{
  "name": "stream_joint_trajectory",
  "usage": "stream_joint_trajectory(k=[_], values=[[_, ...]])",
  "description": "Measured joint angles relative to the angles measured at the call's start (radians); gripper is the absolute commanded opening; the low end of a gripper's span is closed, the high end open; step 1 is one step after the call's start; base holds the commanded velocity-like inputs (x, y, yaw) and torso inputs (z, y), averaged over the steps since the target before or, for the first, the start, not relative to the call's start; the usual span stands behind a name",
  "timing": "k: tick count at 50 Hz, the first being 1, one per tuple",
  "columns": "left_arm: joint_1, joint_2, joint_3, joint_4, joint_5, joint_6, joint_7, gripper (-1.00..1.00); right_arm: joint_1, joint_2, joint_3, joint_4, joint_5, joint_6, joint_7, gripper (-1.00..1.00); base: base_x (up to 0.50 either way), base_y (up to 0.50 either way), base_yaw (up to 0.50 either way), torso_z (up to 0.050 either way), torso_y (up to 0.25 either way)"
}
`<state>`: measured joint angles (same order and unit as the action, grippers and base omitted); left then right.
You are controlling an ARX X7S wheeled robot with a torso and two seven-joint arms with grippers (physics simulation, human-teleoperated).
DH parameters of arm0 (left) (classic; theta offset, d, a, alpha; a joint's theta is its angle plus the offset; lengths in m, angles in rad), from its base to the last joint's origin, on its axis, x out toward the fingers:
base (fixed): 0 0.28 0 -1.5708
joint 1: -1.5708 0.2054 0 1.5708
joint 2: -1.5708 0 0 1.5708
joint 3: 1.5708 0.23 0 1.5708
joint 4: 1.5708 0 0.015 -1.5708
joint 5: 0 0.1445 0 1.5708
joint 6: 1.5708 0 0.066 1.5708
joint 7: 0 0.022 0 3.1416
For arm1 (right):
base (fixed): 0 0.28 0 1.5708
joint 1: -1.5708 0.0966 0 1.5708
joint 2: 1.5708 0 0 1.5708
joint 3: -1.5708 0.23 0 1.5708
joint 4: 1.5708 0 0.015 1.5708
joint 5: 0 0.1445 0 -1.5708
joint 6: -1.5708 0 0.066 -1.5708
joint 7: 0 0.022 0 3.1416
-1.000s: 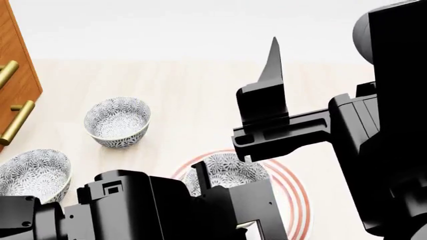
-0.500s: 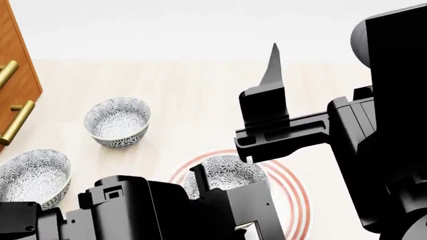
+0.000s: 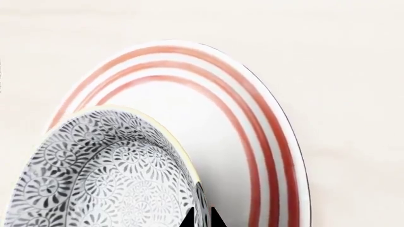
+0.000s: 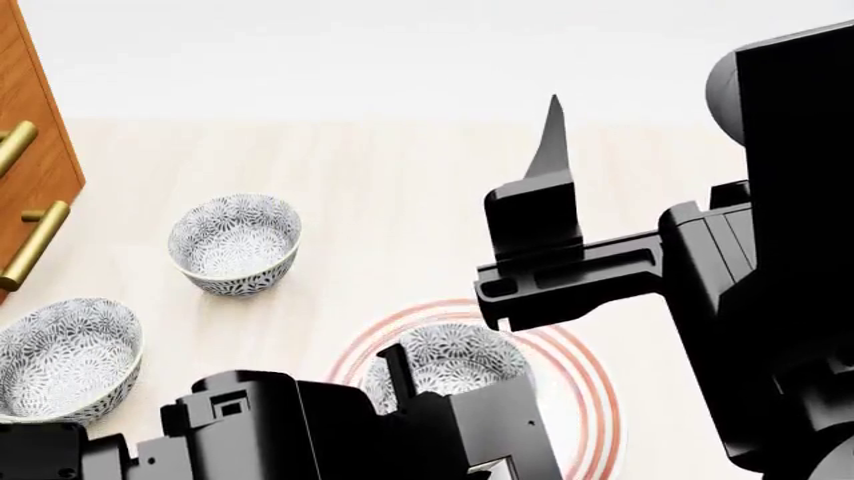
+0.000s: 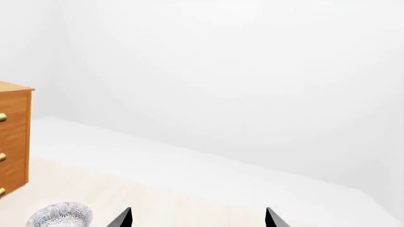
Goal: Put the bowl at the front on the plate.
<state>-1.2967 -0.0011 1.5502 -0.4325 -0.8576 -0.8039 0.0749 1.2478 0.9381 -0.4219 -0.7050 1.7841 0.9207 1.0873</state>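
The blue-grey patterned bowl [image 4: 454,358] sits within the outline of the white plate with red rings [image 4: 591,392]. My left gripper [image 3: 202,218] is shut on the bowl's [image 3: 107,175] rim, one tip inside the wall and one outside. In the left wrist view the bowl covers one side of the plate [image 3: 252,123]. Whether the bowl rests on the plate or hangs just above it does not show. My right gripper [image 5: 198,217] is open and holds nothing, raised above the table beyond the plate.
Two more bowls of the same pattern stand on the pale wooden table, one at middle left [image 4: 236,242] and one at the near left [image 4: 64,355]. A wooden cabinet with brass handles [image 4: 30,150] stands at the left edge.
The left arm and the bowl have shifted a little toward the near side of the plate. The right arm has edged slightly right.
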Motion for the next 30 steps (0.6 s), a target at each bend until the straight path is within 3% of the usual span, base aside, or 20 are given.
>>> stream_joint_trajectory(k=[30], values=[[0.037, 0.001, -0.001, -0.027, 0.013, 0.033, -0.034, -1.00, -0.005, -0.007, -0.007, 0.008, -0.022, -0.002, -0.022, 1.00, 0.00, 0.00, 0.00, 0.000, 0.000]])
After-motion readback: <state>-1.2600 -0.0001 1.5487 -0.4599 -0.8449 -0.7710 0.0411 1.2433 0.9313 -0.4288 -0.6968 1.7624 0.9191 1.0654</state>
